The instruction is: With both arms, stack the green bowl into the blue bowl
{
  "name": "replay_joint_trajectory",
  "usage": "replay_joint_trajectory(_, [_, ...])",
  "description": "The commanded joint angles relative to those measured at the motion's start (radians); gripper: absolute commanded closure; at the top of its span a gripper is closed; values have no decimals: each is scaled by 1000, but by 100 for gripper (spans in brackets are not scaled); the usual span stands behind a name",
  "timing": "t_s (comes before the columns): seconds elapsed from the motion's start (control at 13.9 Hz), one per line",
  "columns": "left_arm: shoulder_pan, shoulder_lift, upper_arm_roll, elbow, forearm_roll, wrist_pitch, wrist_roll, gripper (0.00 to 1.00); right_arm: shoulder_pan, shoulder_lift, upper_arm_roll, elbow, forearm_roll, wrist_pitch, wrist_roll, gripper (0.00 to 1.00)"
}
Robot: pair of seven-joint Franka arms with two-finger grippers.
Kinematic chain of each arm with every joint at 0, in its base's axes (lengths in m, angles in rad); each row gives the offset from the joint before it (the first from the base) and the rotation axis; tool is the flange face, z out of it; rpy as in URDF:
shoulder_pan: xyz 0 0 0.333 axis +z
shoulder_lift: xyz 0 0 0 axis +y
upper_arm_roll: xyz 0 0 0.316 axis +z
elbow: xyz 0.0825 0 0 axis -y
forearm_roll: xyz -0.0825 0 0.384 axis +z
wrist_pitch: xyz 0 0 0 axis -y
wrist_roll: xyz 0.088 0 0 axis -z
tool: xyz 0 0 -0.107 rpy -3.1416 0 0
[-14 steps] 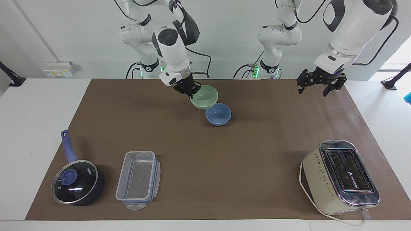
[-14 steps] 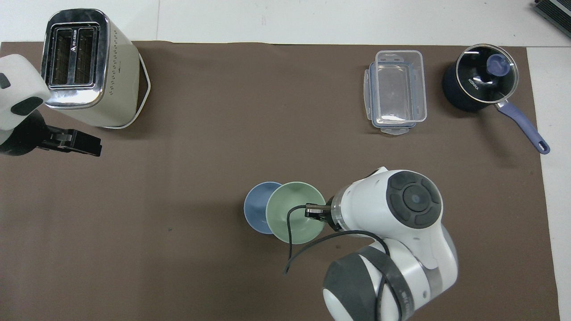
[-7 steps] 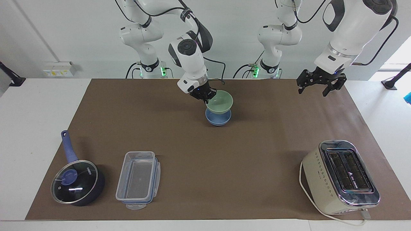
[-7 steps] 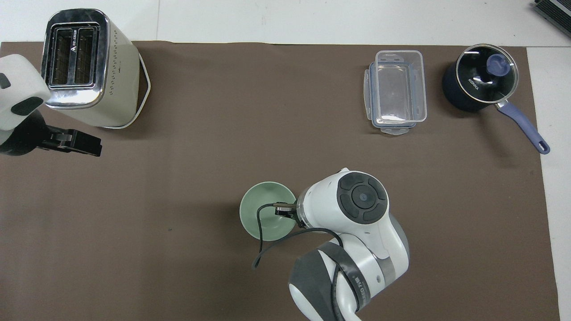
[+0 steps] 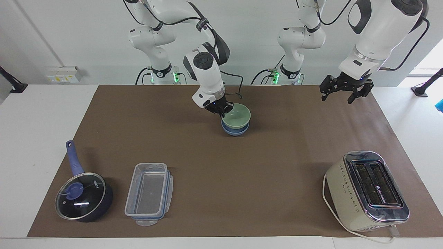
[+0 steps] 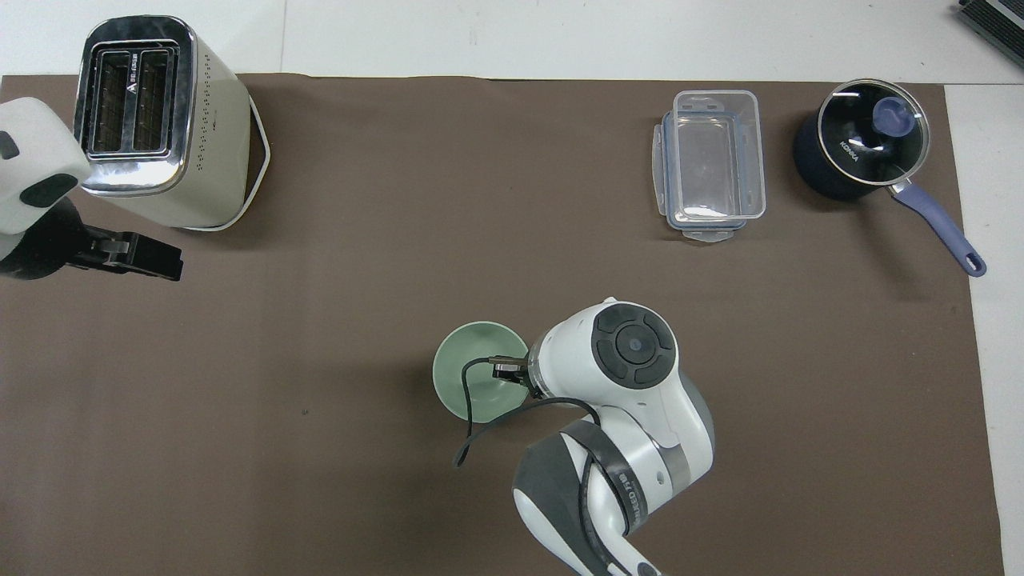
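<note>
The pale green bowl is held just above the light blue bowl on the brown mat, in the half of the table nearer to the robots. My right gripper is shut on the green bowl's rim, on the side toward the right arm's end. In the overhead view the green bowl covers the blue bowl, and the right gripper is mostly hidden under its wrist. My left gripper is open and empty. It waits in the air over the mat's edge at the left arm's end, also shown in the overhead view.
A cream toaster stands at the left arm's end, far from the robots. A clear plastic container and a dark blue lidded saucepan stand at the right arm's end, far from the robots.
My right gripper carried the green bowl from beside the blue bowl to over it, and is now lowering it toward the blue bowl. The left arm has not moved.
</note>
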Motion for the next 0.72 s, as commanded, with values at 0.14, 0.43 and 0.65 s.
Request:
replay_joint_trajectory(0.14, [5, -27, -5, -35, 3, 21, 6, 0, 10, 2, 2, -28, -21, 46, 12, 100])
replay_joint_trajectory(0.43, [3, -27, -5, -35, 3, 21, 5, 0, 10, 16, 2, -27, -21, 51, 15, 92])
replay_joint_trajectory(0.65, [3, -29, -5, -35, 3, 21, 5, 0, 10, 16, 0, -27, -23, 46, 15, 65])
